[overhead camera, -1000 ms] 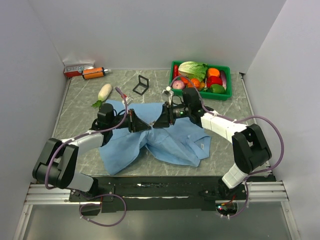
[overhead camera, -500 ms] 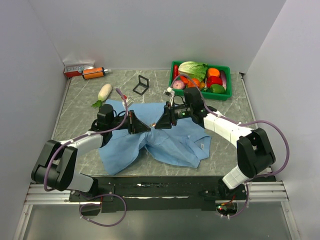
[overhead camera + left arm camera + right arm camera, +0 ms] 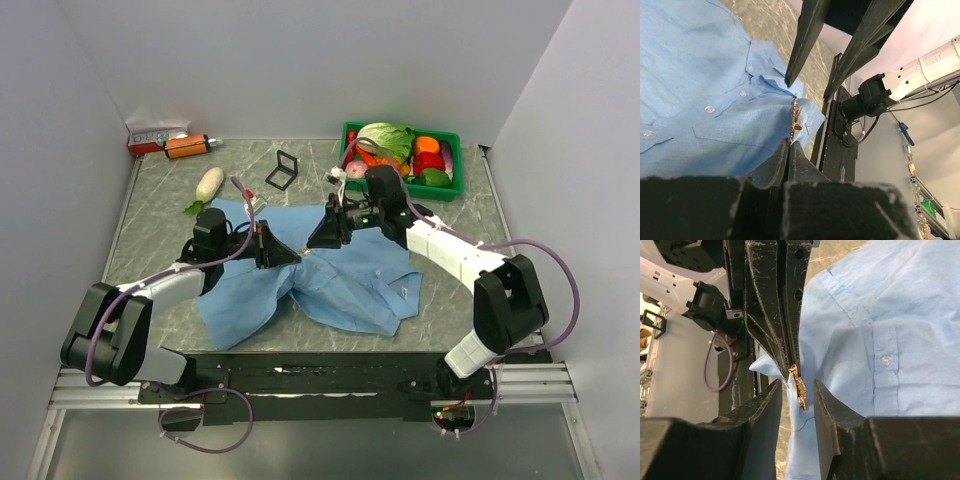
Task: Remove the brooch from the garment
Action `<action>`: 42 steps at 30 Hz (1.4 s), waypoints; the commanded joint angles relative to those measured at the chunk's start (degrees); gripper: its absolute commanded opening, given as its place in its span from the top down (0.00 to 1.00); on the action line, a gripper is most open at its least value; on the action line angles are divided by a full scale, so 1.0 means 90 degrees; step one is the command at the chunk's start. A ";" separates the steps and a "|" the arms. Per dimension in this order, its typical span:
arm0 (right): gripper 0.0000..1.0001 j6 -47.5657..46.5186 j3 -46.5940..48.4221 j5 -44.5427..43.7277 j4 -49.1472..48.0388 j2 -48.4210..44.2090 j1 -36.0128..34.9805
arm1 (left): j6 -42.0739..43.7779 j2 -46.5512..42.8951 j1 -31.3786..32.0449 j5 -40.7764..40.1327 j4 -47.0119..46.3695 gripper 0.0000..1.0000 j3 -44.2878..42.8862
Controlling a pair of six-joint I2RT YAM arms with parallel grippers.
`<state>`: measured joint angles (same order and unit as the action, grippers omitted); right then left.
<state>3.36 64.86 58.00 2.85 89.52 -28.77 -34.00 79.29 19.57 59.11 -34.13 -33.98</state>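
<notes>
Garment (image 3: 350, 285): thin light-blue woven cloth, matt, wrinkled (weave visible close up). Brooch (image 3: 800, 386): coppery metal, shiny, knobbly. Right gripper (image 3: 797, 383) fingers (image 3: 760, 415): matt black, scuffed. Tabletop (image 3: 160, 200): smooth grey marbled. Crate (image 3: 445, 190) at 1 o'clock: glossy green plastic.

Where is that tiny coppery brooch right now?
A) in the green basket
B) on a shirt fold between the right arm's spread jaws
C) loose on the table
B: the right wrist view shows the brooch on a raised fold of the blue shirt, in the gap between the right arm's jaws.
</notes>
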 commanded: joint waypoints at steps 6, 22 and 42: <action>0.64 -0.0577 0.0235 0.0089 0.0210 0.0142 -0.0240 | 0.0145 -0.0245 -0.0017 0.0190 -0.0163 0.99 0.0025; 1.00 -0.2485 0.0976 -0.0339 0.1321 0.0016 -0.0367 | 0.0993 -0.0216 -0.0104 0.0034 0.1445 0.29 -0.0578; 1.00 -0.8223 -0.0947 -0.3182 0.1685 -0.2466 -0.1695 | 0.5241 0.2088 -0.0290 -0.3581 0.8664 0.04 -0.3423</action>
<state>-60.55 57.56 33.71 19.38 69.08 -43.24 2.63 91.42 16.53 27.81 27.51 -63.55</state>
